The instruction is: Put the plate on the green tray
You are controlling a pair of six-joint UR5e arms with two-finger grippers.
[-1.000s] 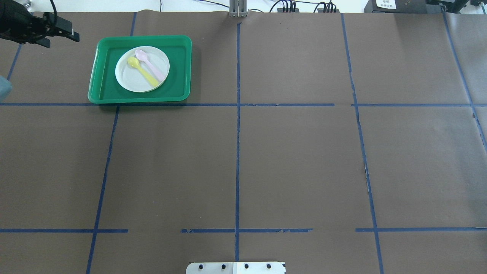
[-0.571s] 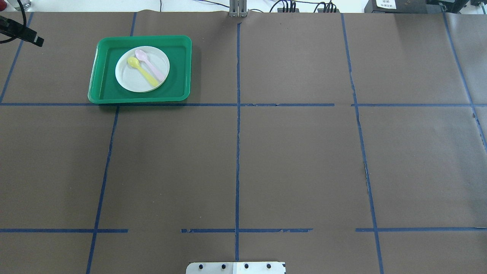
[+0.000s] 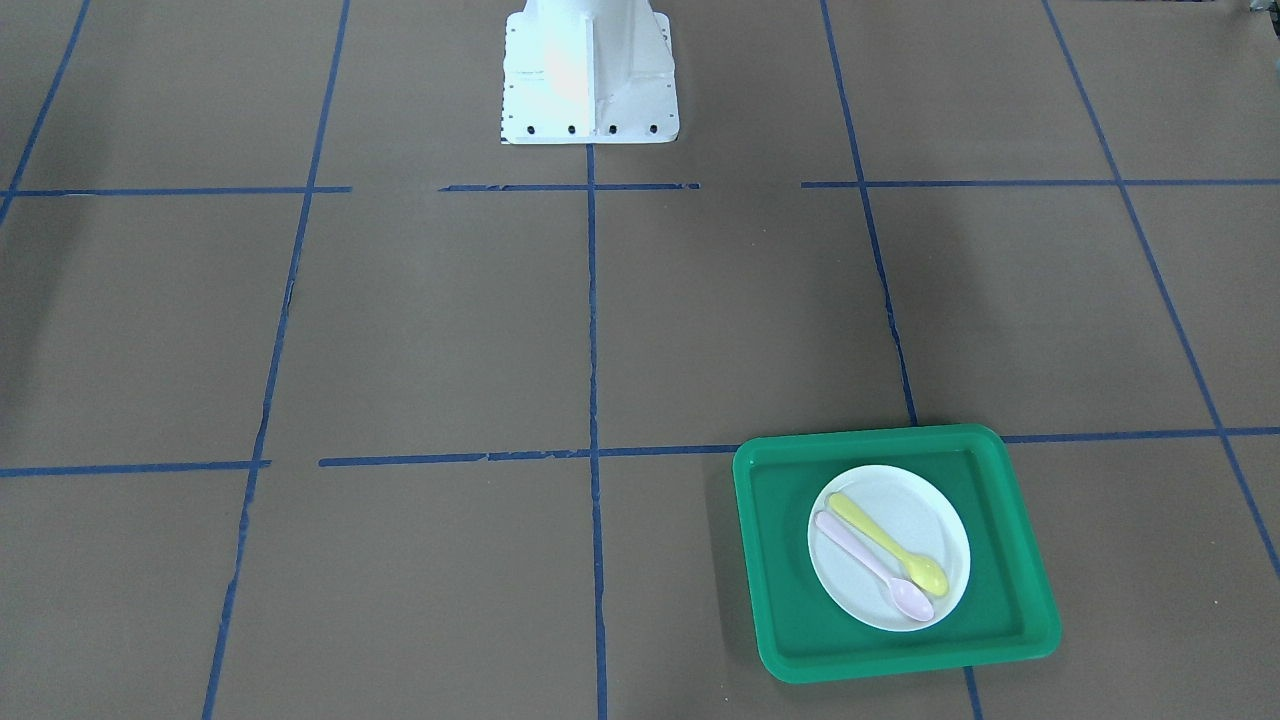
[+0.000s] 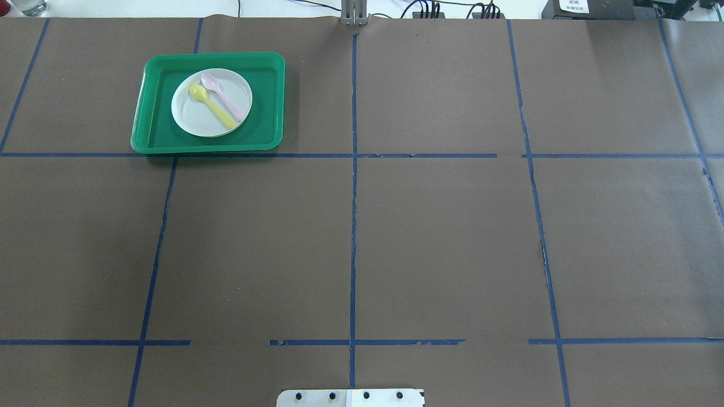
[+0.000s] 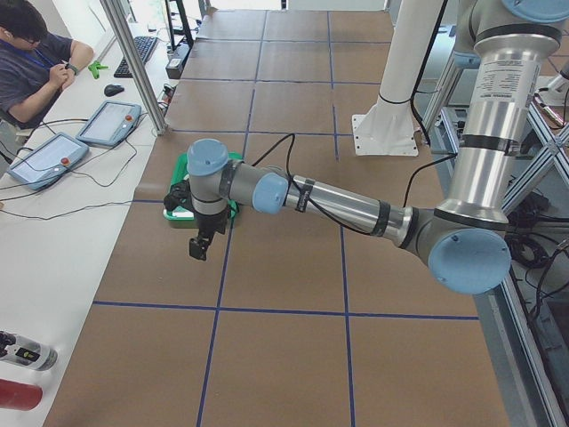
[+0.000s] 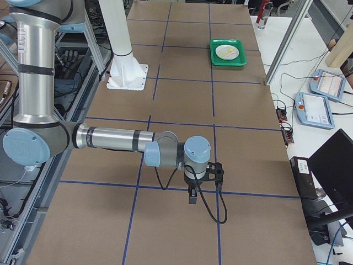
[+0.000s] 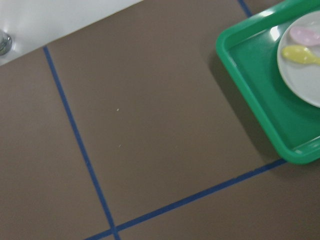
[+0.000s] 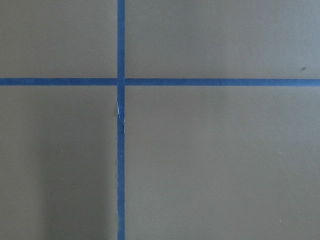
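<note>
Plate (image 4: 195, 118) lies flat inside tray (image 4: 151, 142), upper left of the overhead frame. Yellow spoon (image 4: 213, 107) and pink spoon (image 4: 225, 96) lie on it. We judge the placement done; the step in hand looks like parking the arms.

Left gripper (image 5: 199, 245) shows only in the left side view, mid-left, near the tray. Its fingers are released. Right gripper (image 6: 191, 197) shows only in the right side view, lower centre, well apart from the tray; same, released.

Next move: no re-grasp, just hold both arms clear of the tray.
</note>
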